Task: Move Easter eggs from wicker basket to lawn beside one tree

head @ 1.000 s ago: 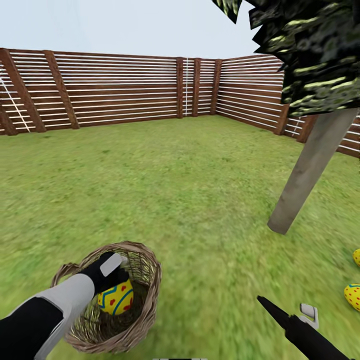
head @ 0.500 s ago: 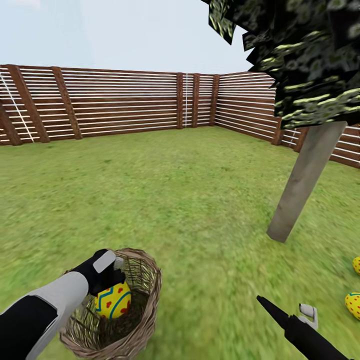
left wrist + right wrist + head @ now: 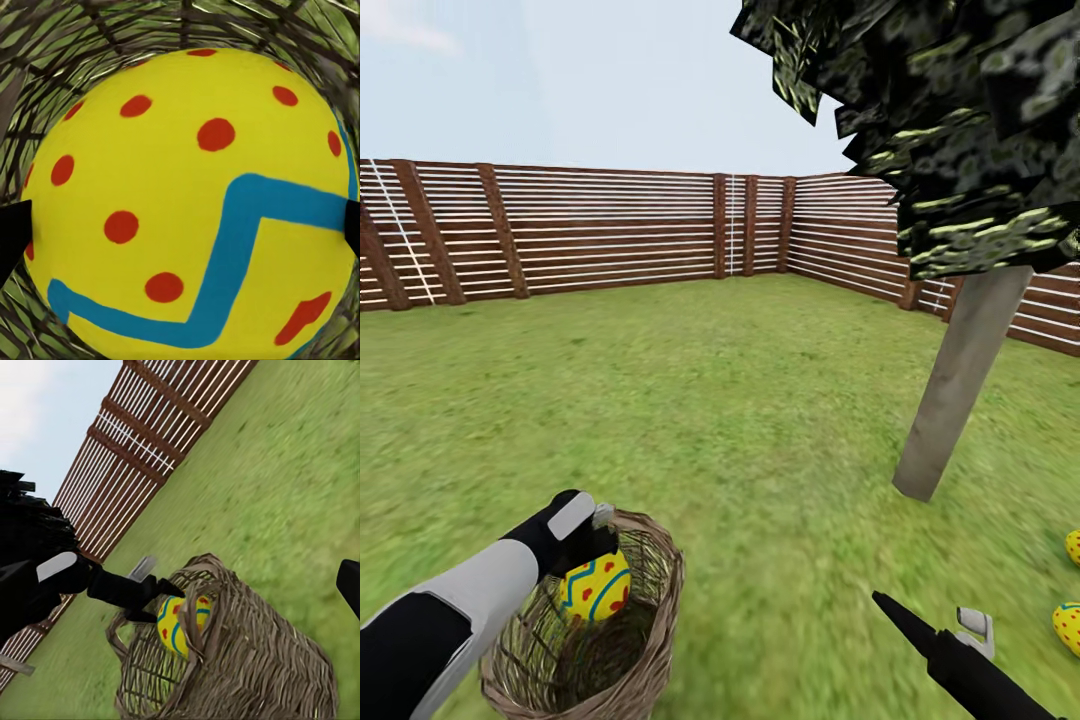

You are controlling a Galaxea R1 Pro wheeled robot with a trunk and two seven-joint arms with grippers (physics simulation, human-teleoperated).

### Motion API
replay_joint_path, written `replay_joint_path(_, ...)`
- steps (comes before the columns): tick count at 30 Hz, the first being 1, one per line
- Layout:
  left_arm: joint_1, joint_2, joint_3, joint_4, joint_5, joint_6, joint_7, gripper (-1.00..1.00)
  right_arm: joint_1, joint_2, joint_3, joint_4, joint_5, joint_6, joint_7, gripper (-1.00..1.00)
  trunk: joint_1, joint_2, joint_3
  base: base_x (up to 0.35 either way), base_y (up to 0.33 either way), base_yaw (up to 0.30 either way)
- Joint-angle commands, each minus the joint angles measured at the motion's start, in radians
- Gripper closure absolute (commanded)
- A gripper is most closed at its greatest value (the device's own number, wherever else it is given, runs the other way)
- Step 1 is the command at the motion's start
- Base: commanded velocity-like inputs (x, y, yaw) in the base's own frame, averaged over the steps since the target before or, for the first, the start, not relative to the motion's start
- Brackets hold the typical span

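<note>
Lawn (image 3: 740, 400): wicker basket (image 3: 650, 640), tree (image 3: 950, 400), three Easter eggs (image 3: 1068, 625).

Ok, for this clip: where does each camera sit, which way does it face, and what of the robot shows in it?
Head view: on the robot's head, facing forward and down over the lawn toward the fence and tree; both arms show, the left gripper at the wicker basket.
Left wrist view: looks along its fingers at one Easter egg inside the basket; dark finger edges at the sides.
Right wrist view: looks across the grass at the basket and left gripper; one finger at the edge.
Shared: all three show that egg in the basket.
</note>
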Motion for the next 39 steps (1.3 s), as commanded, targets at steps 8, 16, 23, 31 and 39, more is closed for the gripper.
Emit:
replay_joint_path(8, 0.002, 0.001, -0.009, -0.073, 0.008, 0.023, 0.005, 1.0, 0.0, 0.003, 0.0, -0.001, -0.003, 0.007, 0.0, -1.0, -0.004, 0.002, 0.03, -0.059, 0.0, 0.0)
replay_joint_path(16, 0.003, 0.001, -0.009, -0.083, 0.007, 0.024, 0.005, 1.0, 0.0, 0.004, 0.003, -0.001, -0.003, 0.007, 0.0, -1.0, -0.007, 0.003, 0.061, -0.067, 0.0, 0.0)
replay_joint_path(23, 0.004, 0.002, -0.01, -0.182, 0.004, 0.034, 0.009, 1.0, 0.0, 0.004, 0.007, -0.001, -0.003, 0.007, 0.0, -1.0, -0.01, 0.005, 0.088, -0.001, 0.0, 0.0)
replay_joint_path(31, 0.008, 0.031, -0.01, -0.309, 0.003, 0.041, 0.011, 1.0, -0.001, 0.004, 0.01, 0.0, 0.002, 0.007, -0.007, -1.0, -0.024, 0.027, 0.117, 0.0, 0.0, 0.0)
replay_joint_path(39, 0.01, 0.034, -0.01, -0.355, -0.002, 0.04, 0.012, 1.0, -0.001, 0.005, 0.01, 0.0, -0.001, 0.007, -0.02, -1.0, -0.055, 0.083, 0.142, 0.0, 0.0, -0.003)
